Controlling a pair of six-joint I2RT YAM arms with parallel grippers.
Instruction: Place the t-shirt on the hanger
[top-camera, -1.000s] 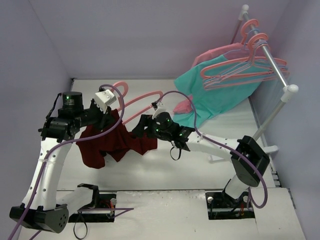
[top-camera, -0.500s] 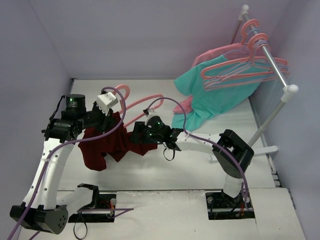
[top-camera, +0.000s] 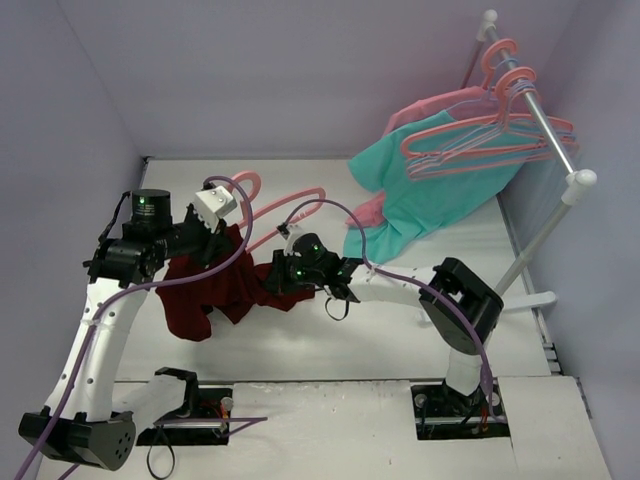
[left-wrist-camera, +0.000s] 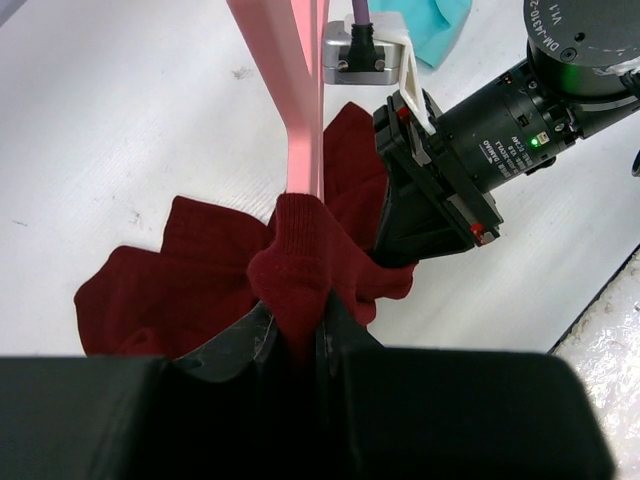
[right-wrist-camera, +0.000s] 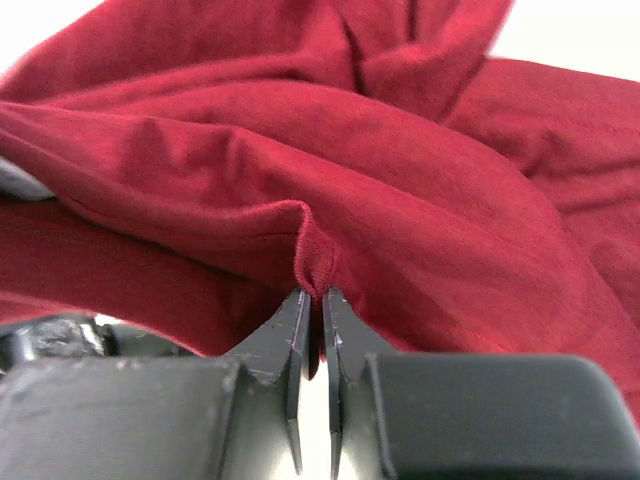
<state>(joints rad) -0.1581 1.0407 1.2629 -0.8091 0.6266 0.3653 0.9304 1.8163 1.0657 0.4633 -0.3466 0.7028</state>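
T-shirt (right-wrist-camera: 400, 200) fold pinched in R fingers (right-wrist-camera: 293, 335), wrist-view only.

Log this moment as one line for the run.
left gripper: shut on maroon t-shirt | right gripper: shut on a fold of it | pink hanger: arm end under the cloth

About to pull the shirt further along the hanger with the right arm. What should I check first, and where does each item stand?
1. Left gripper shut on t-shirt bunched over one end of the hanger: ok.
2. Right gripper shut on a fold of the cloth: ok.
3. Hanger arm entering the cloth: ok. Whether it goes through the neck or a sleeve: cannot tell.
4. Rest of the hanger covered: not ok, bare pink sticks out past the shirt in the top view.
5. Teal garment apart from both grippers: ok.
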